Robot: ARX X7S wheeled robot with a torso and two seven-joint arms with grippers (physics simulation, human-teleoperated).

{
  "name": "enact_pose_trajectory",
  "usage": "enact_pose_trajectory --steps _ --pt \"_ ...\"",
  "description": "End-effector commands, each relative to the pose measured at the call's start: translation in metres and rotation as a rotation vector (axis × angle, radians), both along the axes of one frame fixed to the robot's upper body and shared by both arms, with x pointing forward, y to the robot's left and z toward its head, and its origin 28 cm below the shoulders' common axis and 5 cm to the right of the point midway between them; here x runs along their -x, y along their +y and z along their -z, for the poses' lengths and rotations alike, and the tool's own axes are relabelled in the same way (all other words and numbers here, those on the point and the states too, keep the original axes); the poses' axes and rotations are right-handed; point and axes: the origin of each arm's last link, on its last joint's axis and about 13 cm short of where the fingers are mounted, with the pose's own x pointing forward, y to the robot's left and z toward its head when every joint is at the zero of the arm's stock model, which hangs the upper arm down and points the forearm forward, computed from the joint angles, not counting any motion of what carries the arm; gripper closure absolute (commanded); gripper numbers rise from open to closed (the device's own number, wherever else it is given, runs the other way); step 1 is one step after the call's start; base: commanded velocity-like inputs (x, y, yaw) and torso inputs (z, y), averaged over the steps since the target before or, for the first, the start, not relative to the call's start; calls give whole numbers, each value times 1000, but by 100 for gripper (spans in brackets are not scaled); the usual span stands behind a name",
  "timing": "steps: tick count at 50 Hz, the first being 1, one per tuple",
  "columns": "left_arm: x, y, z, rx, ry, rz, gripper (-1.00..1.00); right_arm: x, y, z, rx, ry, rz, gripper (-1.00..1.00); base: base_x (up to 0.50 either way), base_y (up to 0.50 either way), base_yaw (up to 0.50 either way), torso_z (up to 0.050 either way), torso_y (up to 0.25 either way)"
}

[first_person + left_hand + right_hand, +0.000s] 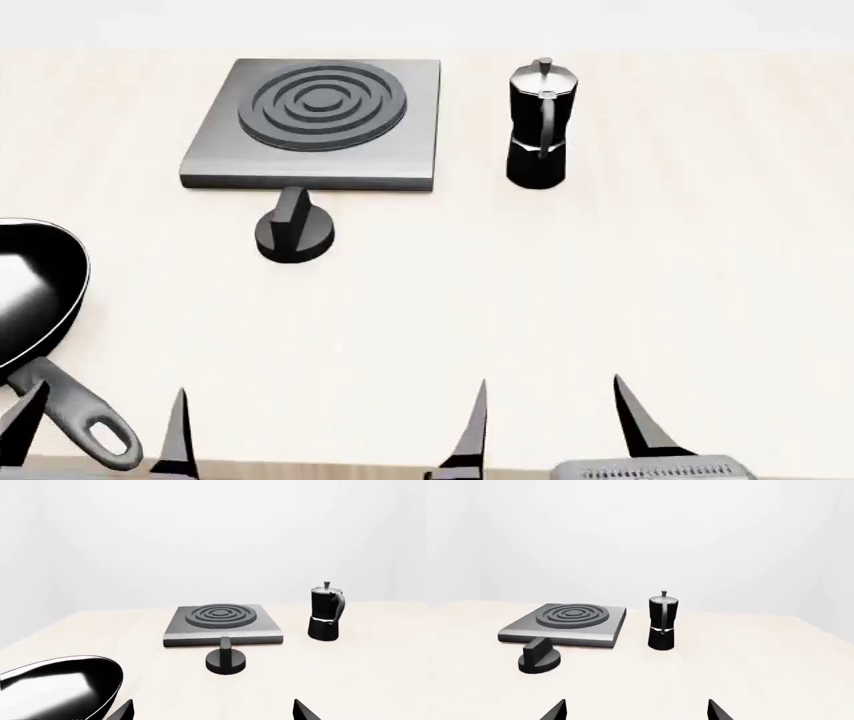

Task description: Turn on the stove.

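Stove sits at the far side of the table – grey square plate with a dark ring burner. Its knob stands just in front of the plate's near edge, close to it but whether touching I can't tell. Knob ridge is upright, its long axis running roughly near-to-far, tipped slightly.

Left gripper is at the near table edge, fingers spread, nothing between them. Right gripper is likewise spread and empty, further to the right.

Key relation – the knob lies ahead of both grippers, forward and a bit right of the left one, forward and well left of the right one. In the left wrist view the knob is almost centred between the finger tips; in the right wrist view it is off to the side. So the left arm looks nearer and better lined up, probably the one to use.

Pan lies left of the knob, its handle reaching back by the left gripper – a possible snag. Moka pot stands right of the stove, well clear.

Nothing turned yet, by the look of it.
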Motion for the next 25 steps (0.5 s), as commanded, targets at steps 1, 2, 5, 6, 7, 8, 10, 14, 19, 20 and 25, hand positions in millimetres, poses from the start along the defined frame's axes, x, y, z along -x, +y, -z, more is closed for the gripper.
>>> enact_pose_trajectory --steps 1,2,5,6,7,8,10,14,19,20,25 --pt "-3 -2 -24 0 -53 15 -100 2 -2 -22 13 -45 -8 -100 0 0 0 0 0" --pt "-4 -3 -27 7 -57 14 -100 1 -3 -24 14 -52 -2 -100 0 0 0 0 0" --pt "-5 -4 -35 14 -72 22 -100 2 -3 -28 21 -69 -9 -100 0 0 0 0 0" --pt "-5 -4 -38 9 -79 22 -100 2 -4 -29 20 -70 -8 -100 0 0 0 0 0" --pt "-6 -4 -39 5 -86 23 -100 2 -4 -30 26 -72 -8 -100 0 0 0 0 0" --pt "-7 -4 -43 6 -96 24 -100 2 -3 -33 28 -73 -18 -100 0 0 0 0 0" --pt "-7 -5 -46 7 -102 26 -100 2 -4 -36 26 -82 -18 -100 0 0 0 0 0" --pt "-8 -6 -52 5 -121 30 -100 2 -3 -42 34 -90 -32 -100 0 0 0 0 0" --pt "-9 -8 -56 9 -133 43 -100 2 -3 -46 33 -106 -38 -100 0 0 0 0 0" --pt "-9 -7 -58 11 -137 43 -100 2 -2 -48 34 -106 -40 -100 0 0 0 0 0" --pt "-11 -7 -68 13 -169 46 -100 2 -1 -52 44 -102 -53 -100 0 0 0 0 0"
